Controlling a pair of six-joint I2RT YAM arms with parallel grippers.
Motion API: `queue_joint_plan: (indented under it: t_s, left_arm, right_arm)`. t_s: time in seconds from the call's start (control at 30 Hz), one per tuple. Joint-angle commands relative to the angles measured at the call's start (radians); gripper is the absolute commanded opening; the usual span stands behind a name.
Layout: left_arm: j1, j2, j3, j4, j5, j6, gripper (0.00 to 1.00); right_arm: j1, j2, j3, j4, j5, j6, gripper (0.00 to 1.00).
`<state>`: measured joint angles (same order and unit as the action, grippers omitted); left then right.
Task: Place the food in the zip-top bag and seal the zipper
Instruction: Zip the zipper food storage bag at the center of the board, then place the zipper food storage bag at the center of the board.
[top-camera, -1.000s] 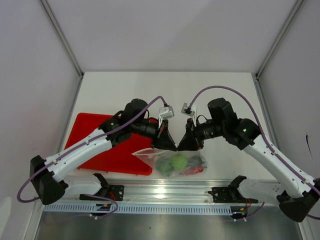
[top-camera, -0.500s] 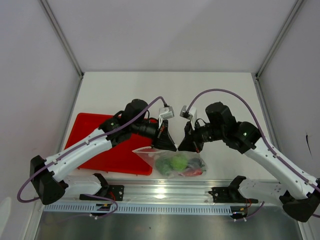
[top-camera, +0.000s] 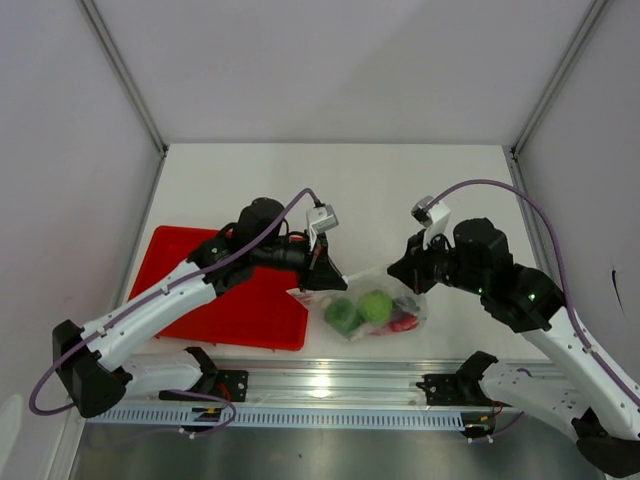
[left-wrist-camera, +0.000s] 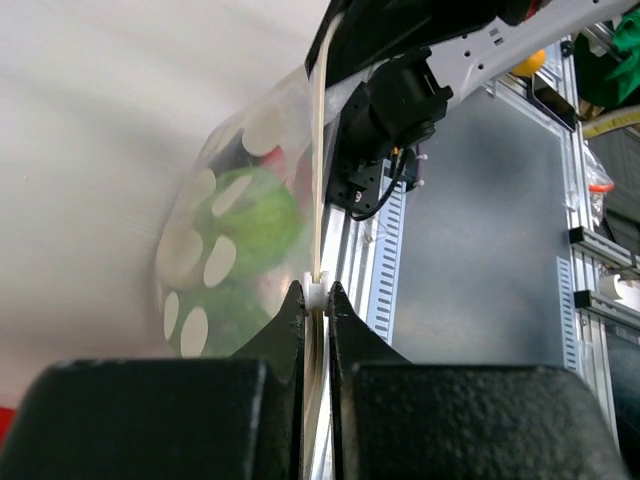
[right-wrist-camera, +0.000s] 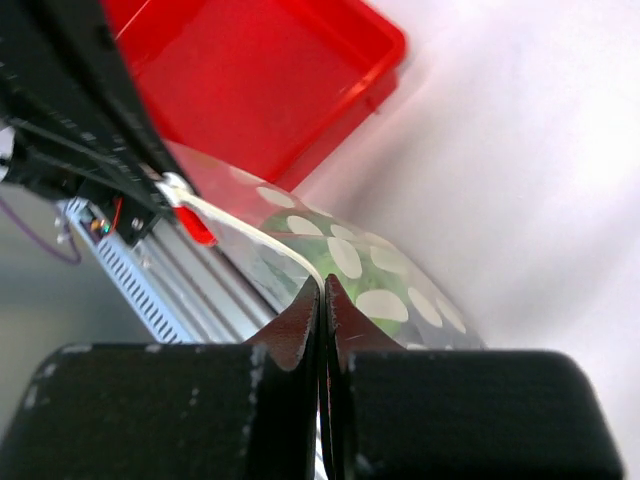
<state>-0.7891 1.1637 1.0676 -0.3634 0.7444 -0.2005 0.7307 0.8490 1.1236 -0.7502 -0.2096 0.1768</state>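
The clear zip-top bag (top-camera: 372, 305) hangs between my two grippers, holding two round green vegetables (top-camera: 376, 305) and something red (top-camera: 404, 322); the other food is hidden inside. My left gripper (top-camera: 322, 281) is shut on the bag's left top edge, its jaws pinching the white zipper strip (left-wrist-camera: 321, 180) at a small white slider. My right gripper (top-camera: 412, 284) is shut on the bag's right top edge (right-wrist-camera: 250, 225). The bag with white dots and green food shows in the left wrist view (left-wrist-camera: 225, 240) and in the right wrist view (right-wrist-camera: 370, 270).
The red tray (top-camera: 215, 290) lies left of the bag, under the left arm; it also shows in the right wrist view (right-wrist-camera: 260, 70). A metal rail (top-camera: 330, 385) with arm mounts runs along the near table edge.
The right gripper has moved right and away from the left one, stretching the bag's top edge. The bag has shifted right with it. The left gripper has moved slightly left.
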Motion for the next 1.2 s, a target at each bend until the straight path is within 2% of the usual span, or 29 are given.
queue_joint_plan:
  t_s: [0.0,0.47,0.8,1.0,1.03,1.07,1.13,1.17]
  left_arm:
    - [0.013,-0.068,-0.008,-0.071,-0.056,0.013,0.01]
    - [0.013,-0.206,-0.043,-0.212,-0.321,0.006,0.04]
    - [0.013,-0.292,-0.112,-0.259,-0.408,-0.013,0.05]
    - [0.013,-0.314,-0.115,-0.255,-0.41,-0.02,0.06]
    - [0.013,-0.312,-0.116,-0.252,-0.401,-0.025,0.11]
    - [0.013,-0.314,-0.12,-0.243,-0.398,-0.028,0.33]
    - [0.013,-0.315,-0.126,-0.204,-0.383,-0.031,0.54]
    - [0.013,-0.321,-0.132,-0.183,-0.357,-0.031,0.87]
  right_arm:
    - [-0.048,-0.047,-0.013,-0.008,0.154,0.053,0.0]
    - [-0.102,-0.082,-0.039,-0.081,0.246,0.122,0.0]
    - [-0.103,-0.102,-0.047,-0.13,0.306,0.164,0.0]
    - [-0.103,-0.102,-0.067,-0.133,0.305,0.184,0.0]
    - [-0.105,-0.099,-0.067,-0.132,0.308,0.188,0.0]
    - [-0.105,-0.094,-0.068,-0.13,0.308,0.19,0.0]
    - [-0.103,-0.079,-0.07,-0.12,0.308,0.199,0.0]
    - [-0.103,-0.071,-0.068,-0.117,0.314,0.202,0.0]
